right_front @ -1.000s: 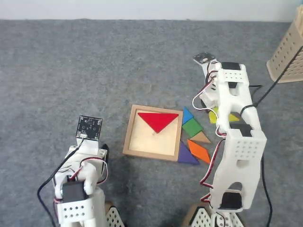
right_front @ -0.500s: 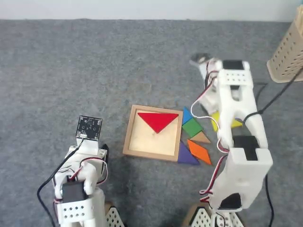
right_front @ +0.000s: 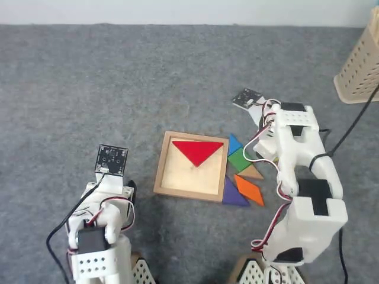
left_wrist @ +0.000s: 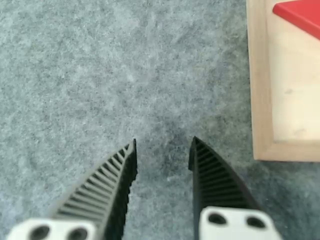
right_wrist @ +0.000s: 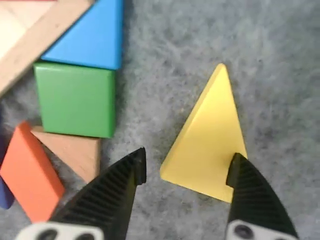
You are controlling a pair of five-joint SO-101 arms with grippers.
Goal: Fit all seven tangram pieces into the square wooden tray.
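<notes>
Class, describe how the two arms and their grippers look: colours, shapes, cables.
The left arm and right arm are white plastic shells with perforated panels, black motors and looping red, white and black cables. The left gripper and right gripper have black, ridged fingers tapering to points on white mounts.

— Grey carpeted table [right_front: 89, 77], and the wooden tray [right_front: 159, 168] sits flat near the middle of it.

— Look at the row along the tray's right side: the blue triangle [right_front: 234, 145] is up against the rim, the green square [right_front: 240, 158] touches it, and the tan triangle [right_front: 253, 172] is tucked under the square.

— Then the orange parallelogram [right_front: 249, 189], with the purple triangle [right_front: 232, 194] at the tray's near corner.

— The yellow triangle [right_wrist: 209, 140] lies alone on the carpet, apart from the row.

— And a beige perforated basket [right_front: 361, 65] stands at the far right edge.
</notes>
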